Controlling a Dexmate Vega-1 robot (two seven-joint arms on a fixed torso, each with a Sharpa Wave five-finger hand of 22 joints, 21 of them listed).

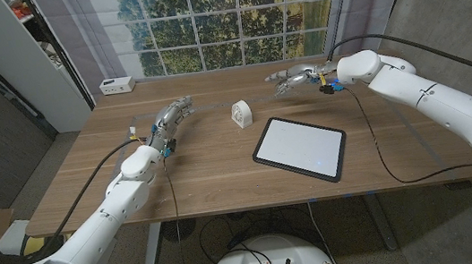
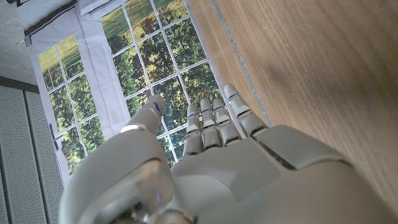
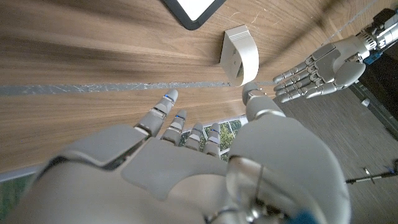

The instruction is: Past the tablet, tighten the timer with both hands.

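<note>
Head view: timer (image 1: 241,113) upright at centre frame, beyond tablet (image 1: 299,148); left hand (image 1: 173,119) and right hand (image 1: 294,79) flank it, fingers apart, empty.

Left wrist view: fingers extended over table (image 2: 311,56).

Right wrist view: timer untouched. Approach step; next, the right hand closes in.

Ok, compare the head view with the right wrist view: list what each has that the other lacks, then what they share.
Head view alone: the whole tablet, a white box at the table's far left edge, and both arms.
Right wrist view alone: a close look along the back of the right hand, fingers apart, holding nothing.
Both: the white timer standing untouched on the table, and the open left hand.
</note>
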